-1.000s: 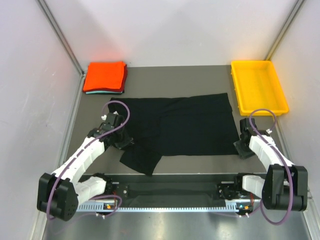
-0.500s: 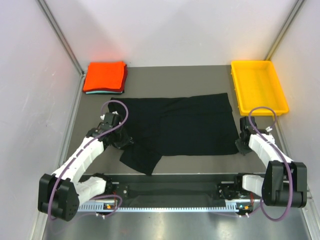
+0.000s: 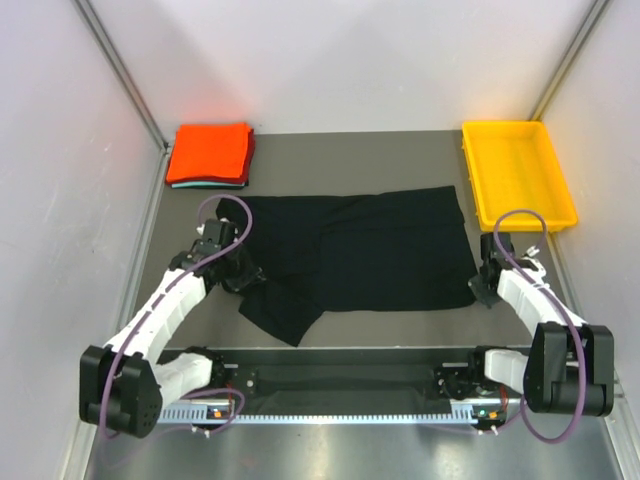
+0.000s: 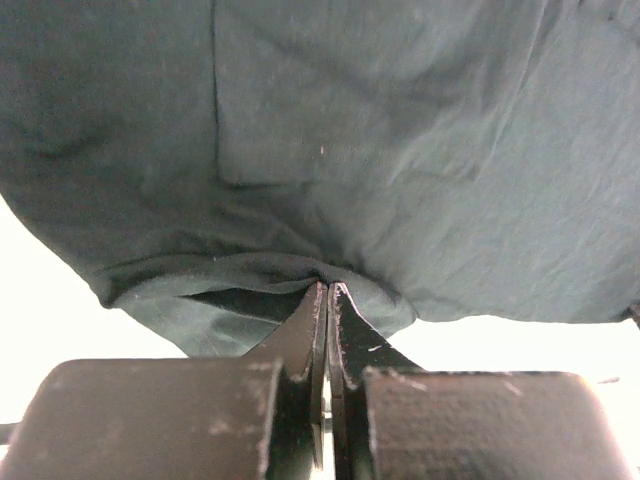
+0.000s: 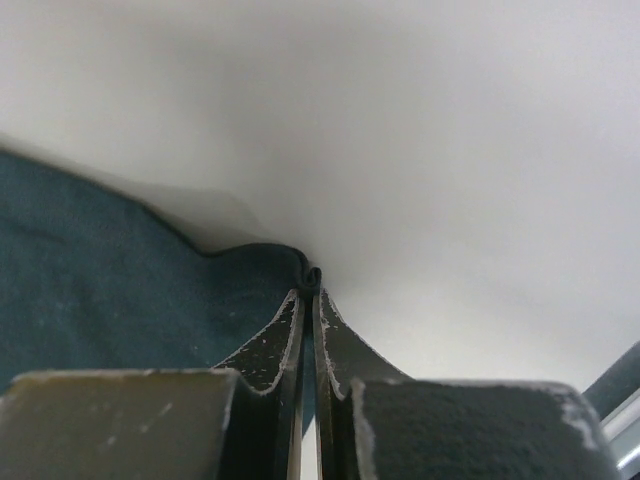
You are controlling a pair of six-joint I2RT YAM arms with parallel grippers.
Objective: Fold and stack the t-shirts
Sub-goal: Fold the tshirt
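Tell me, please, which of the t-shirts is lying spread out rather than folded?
The black t-shirt, pinched by the left claw and right claw; the orange-red t-shirt and teal t-shirt beneath it sit folded.

Black t-shirt (image 3: pixel 370 250): plain black, no print; it reads as dark grey-teal in both wrist views.
Orange-red shirt (image 3: pixel 209 152): plain, saturated orange-red; teal shirt (image 3: pixel 205 185) beneath it: only a thin teal edge shows.
Tray (image 3: pixel 470 180): uniform yellow.
Worktop (image 3: pixel 350 160): matt grey-brown, unpatterned.
Arms (image 3: pixel 165 310): white links with black joints; cables (image 3: pixel 520 212): purple.
Left tool (image 4: pixel 327 287) and right tool (image 5: pixel 308 290): black fingers flecked with pale scuff marks.
Walls (image 3: pixel 330 60): pale grey-white.
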